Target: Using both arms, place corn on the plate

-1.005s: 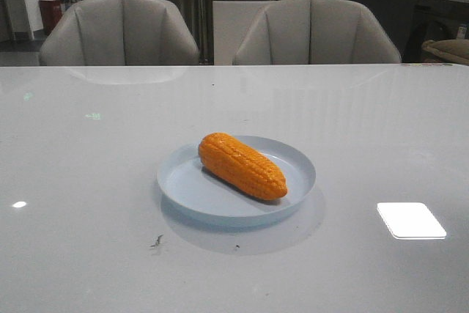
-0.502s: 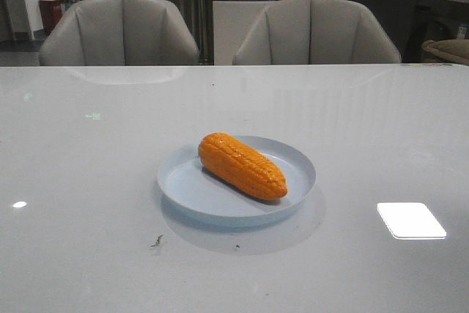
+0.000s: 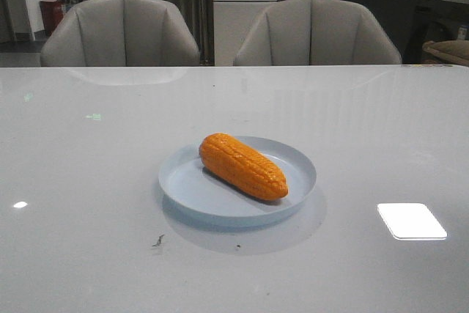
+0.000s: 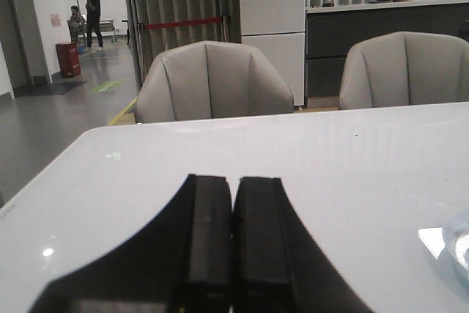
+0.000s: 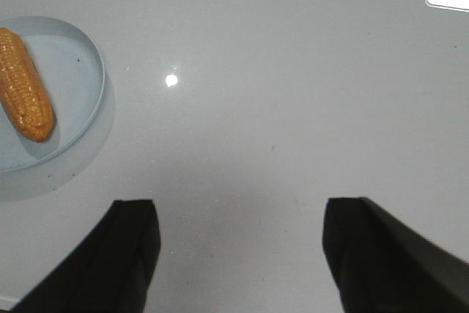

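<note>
The orange-yellow corn (image 3: 243, 166) lies on the pale blue plate (image 3: 183, 188) at the middle of the table, its tapered end toward the front right. Both show in the right wrist view, the corn (image 5: 26, 94) on the plate (image 5: 80, 86). My right gripper (image 5: 242, 207) is open and empty above bare table, apart from the plate. My left gripper (image 4: 234, 181) is shut and empty over the table's left part; only a sliver of the plate's rim (image 4: 456, 243) shows there. Neither gripper shows in the front view.
Two grey chairs (image 3: 121, 31) (image 3: 316, 31) stand behind the table's far edge. A bright light reflection (image 3: 411, 220) lies on the glossy table at the front right. Small dark specks (image 3: 157, 240) mark the table in front of the plate.
</note>
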Action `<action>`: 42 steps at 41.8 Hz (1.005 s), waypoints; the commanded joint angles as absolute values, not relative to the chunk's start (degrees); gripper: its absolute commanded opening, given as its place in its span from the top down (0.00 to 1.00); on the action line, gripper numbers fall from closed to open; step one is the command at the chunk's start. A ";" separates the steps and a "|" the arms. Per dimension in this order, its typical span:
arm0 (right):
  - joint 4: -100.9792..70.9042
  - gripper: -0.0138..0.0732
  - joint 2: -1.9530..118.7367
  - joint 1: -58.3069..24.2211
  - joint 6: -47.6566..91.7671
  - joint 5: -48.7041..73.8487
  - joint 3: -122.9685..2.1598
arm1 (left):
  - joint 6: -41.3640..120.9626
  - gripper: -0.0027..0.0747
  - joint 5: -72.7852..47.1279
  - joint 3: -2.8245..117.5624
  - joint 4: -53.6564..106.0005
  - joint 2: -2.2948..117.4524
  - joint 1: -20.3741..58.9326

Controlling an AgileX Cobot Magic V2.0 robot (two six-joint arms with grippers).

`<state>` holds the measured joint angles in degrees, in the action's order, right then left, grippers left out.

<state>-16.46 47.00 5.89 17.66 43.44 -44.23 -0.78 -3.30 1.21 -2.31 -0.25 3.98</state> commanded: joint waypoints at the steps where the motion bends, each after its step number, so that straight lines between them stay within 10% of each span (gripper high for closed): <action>1: -17.39 0.19 46.60 6.12 18.22 40.53 -45.56 | -1.28 0.85 4.82 -0.56 0.43 0.45 3.97; 42: -10.65 0.27 44.94 4.05 18.02 39.84 -45.37 | -1.28 0.85 -1.70 -0.51 0.83 0.47 3.97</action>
<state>-12.84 46.62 5.15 17.74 43.48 -44.01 -0.78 -5.96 -0.36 0.00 -0.27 3.98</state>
